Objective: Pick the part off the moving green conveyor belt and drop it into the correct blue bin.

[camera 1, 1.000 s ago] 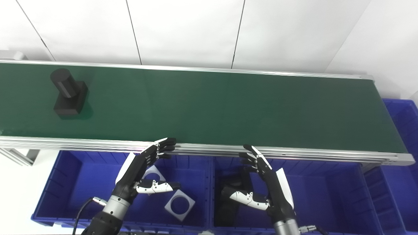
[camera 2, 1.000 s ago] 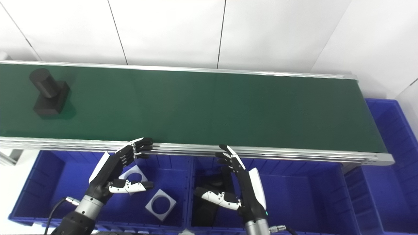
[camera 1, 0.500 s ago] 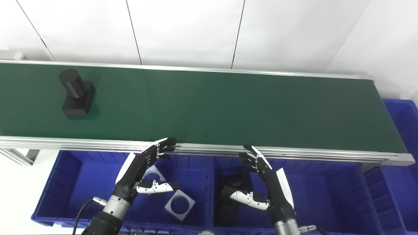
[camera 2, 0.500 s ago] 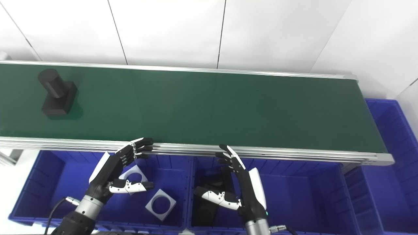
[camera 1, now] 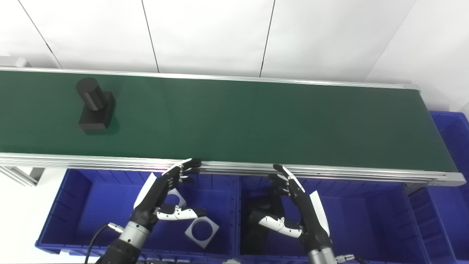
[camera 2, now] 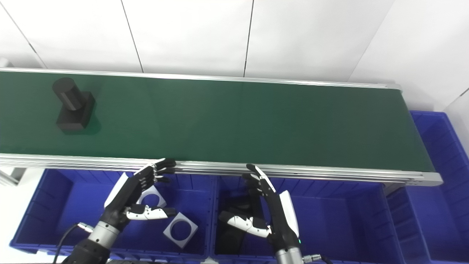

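A black part (camera 1: 94, 109), a cylinder standing on a square base, rides at the left end of the green conveyor belt (camera 1: 256, 121). My left hand (camera 1: 161, 192) hovers open over the left blue bin (camera 1: 73, 205), fingertips near the belt's front rail, well to the right of the part. Over the middle blue bin (camera 1: 366, 220) my right hand (camera 1: 298, 207) is open too, palm turned inward. Neither hand holds anything.
Two white square plates with round holes (camera 1: 202, 230) lie in the left bin. Dark parts (camera 1: 256, 227) sit in the middle bin, partly hidden by my right hand. Another blue bin (camera 1: 452, 146) stands at the belt's right end. A white wall rises behind.
The black part has travelled rightward along the belt. My left hand has shifted slightly right and down; the right hand has dropped a little.
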Controlling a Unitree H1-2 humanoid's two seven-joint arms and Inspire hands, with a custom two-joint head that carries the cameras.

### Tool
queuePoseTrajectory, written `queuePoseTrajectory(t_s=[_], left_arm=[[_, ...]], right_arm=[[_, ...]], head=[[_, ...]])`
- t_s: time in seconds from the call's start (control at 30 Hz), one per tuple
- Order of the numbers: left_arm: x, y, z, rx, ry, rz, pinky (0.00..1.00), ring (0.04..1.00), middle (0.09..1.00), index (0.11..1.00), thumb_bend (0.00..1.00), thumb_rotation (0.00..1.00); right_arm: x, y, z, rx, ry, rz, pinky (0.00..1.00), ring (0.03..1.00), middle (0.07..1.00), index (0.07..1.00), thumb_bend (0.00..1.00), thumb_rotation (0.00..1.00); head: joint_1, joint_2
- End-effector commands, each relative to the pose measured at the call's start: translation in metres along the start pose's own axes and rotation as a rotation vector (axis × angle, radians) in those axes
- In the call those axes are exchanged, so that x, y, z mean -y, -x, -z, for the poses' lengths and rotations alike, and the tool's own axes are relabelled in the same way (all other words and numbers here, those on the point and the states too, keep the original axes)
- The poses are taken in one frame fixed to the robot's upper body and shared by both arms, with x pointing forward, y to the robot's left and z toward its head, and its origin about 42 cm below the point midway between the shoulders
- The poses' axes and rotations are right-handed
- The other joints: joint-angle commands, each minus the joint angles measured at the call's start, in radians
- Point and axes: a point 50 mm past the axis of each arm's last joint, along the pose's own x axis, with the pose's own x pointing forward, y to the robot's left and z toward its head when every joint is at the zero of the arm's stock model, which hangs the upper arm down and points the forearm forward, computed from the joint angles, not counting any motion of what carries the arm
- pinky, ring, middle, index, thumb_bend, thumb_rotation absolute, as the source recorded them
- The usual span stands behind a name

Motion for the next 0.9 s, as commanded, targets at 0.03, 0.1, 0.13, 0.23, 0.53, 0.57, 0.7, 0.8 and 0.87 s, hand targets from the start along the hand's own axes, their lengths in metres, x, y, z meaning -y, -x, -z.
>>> queuePoseTrajectory(t_s=[0.03,0.1,0.13,0.23,0.53,0.57,0.7,0.8,0.87], left_arm=[[0.008,-0.006,-0.006,0.054,-0.03,-0.014,0.7,0.786,0.825,0.81,0.79,0.2],[0.014,-0.007,-0.005,0.048,-0.042,-0.015,0.69,0.78,0.822,0.809,0.79,0.21],[0.016,-0.008,-0.004,0.045,-0.047,-0.016,0.68,0.778,0.82,0.808,0.8,0.21],[0.021,-0.009,0.0,0.035,-0.053,-0.019,0.68,0.771,0.813,0.803,0.8,0.21],[0.029,-0.012,0.005,0.033,-0.092,-0.017,0.67,0.753,0.801,0.805,0.79,0.2],[0.029,-0.013,0.005,0.032,-0.092,-0.017,0.67,0.753,0.801,0.806,0.8,0.2],[0.03,-0.012,0.005,0.034,-0.087,-0.016,0.67,0.753,0.801,0.805,0.8,0.19],[0.029,-0.013,0.006,0.035,-0.096,-0.012,0.66,0.752,0.801,0.801,0.81,0.18],[0.029,-0.013,0.007,0.033,-0.095,-0.009,0.66,0.751,0.8,0.799,0.81,0.18]], right_arm=[[0.008,0.002,-0.004,0.074,-0.006,0.021,0.71,0.788,0.808,0.9,0.68,0.38],[0.011,0.003,-0.001,0.073,-0.005,0.019,0.7,0.785,0.807,0.898,0.68,0.38],[0.012,0.003,0.0,0.073,-0.004,0.018,0.7,0.786,0.806,0.898,0.68,0.38],[0.013,0.004,0.005,0.078,-0.006,0.014,0.7,0.784,0.806,0.9,0.69,0.37],[0.015,0.006,0.017,0.09,-0.019,0.011,0.68,0.779,0.807,0.901,0.7,0.35],[0.015,0.006,0.018,0.092,-0.017,0.012,0.68,0.778,0.806,0.9,0.7,0.35],[0.016,0.006,0.019,0.092,-0.005,0.009,0.69,0.785,0.81,0.903,0.69,0.37],[0.016,0.007,0.019,0.087,-0.003,0.013,0.69,0.78,0.806,0.901,0.69,0.36],[0.015,0.007,0.019,0.083,-0.004,0.015,0.69,0.776,0.803,0.898,0.69,0.35]], head=[[0.055,-0.041],[0.071,-0.061],[0.079,-0.075],[0.092,-0.099],[0.121,-0.153],[0.134,-0.162],[0.139,-0.17],[0.143,-0.182],[0.15,-0.192]])
